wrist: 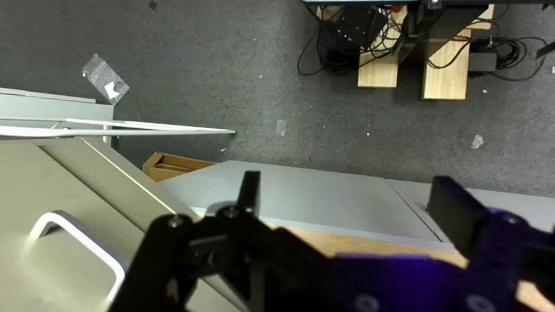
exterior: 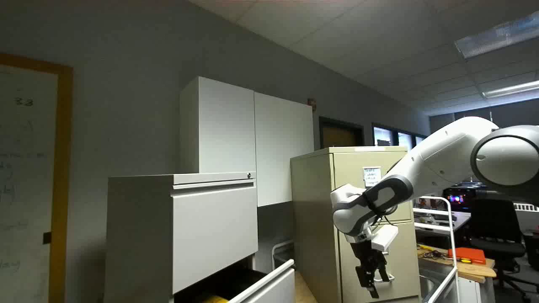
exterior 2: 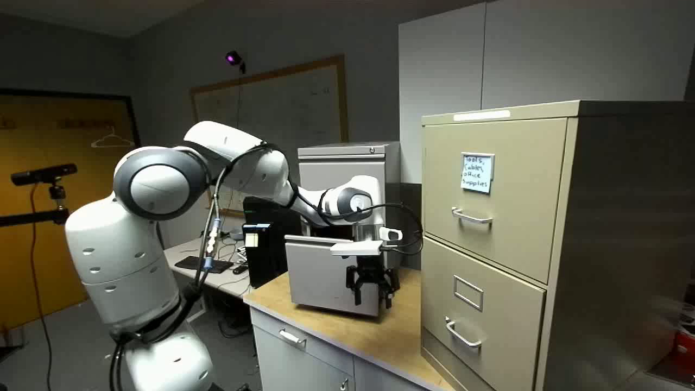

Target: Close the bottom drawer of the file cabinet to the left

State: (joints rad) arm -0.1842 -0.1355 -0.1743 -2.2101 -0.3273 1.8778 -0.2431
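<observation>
The bottom drawer (exterior 2: 320,271) sticks out of the grey file cabinet (exterior: 139,235), over the wooden bench (exterior 2: 400,334). Something yellow (exterior: 214,299) lies inside it. The tool (exterior 2: 373,302) points down in front of the drawer, apart from it, its two fingers (wrist: 453,212) spread wide.

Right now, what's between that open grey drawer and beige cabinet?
In both exterior views, wooden countertop shows between the bottom drawer and beige cabinet; the gripper partly hides it in an exterior view.
</observation>
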